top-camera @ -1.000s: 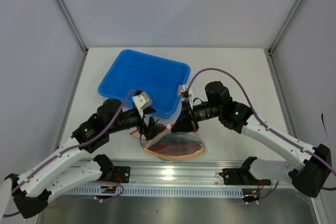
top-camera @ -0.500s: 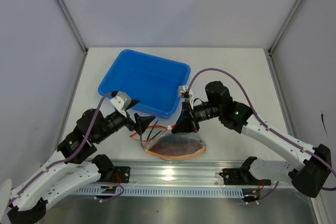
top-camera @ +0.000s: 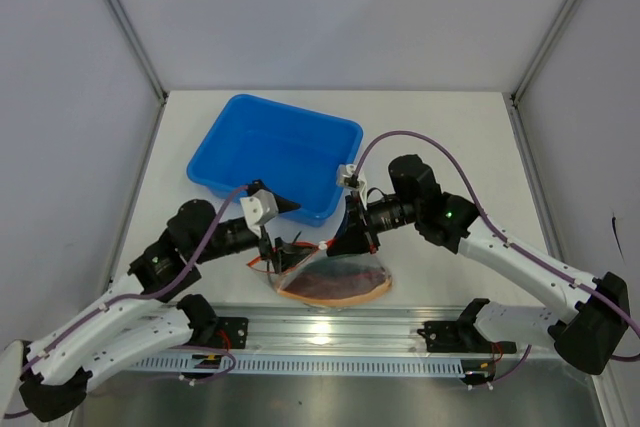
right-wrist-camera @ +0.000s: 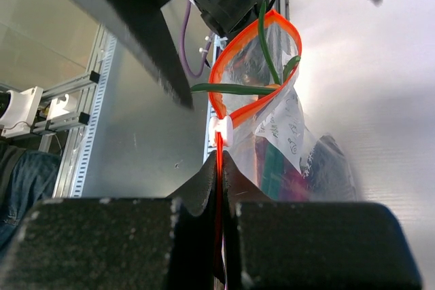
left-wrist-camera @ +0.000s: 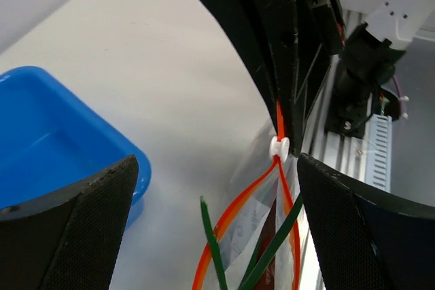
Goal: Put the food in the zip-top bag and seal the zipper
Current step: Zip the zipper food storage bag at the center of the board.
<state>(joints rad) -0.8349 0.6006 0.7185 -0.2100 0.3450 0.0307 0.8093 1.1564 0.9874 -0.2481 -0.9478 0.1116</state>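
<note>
Top view: the zip-top bag [top-camera: 336, 285] is seen at the table's near edge, just beside the blue tray [top-camera: 280, 142]; its contents are reduced to a dark red blur. Left wrist: the left gripper [left-wrist-camera: 217, 168] is spread wide on nothing, and green stems [left-wrist-camera: 213, 249] are seen poking from the gaping mouth. Right wrist: the right gripper [right-wrist-camera: 219, 165] is clamped on the zipper [right-wrist-camera: 289, 24] below the white slider [right-wrist-camera: 221, 129].

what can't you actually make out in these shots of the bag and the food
- top view: which food pieces lie in the zip-top bag; too small, one dark red blur
- left wrist: the bag's lower part, cut off by the bottom edge; only green stems and a bit of dark red show
- right wrist: the near end of the zipper, hidden between the fingers of the shut right gripper; contents blurred behind crinkled plastic
</note>
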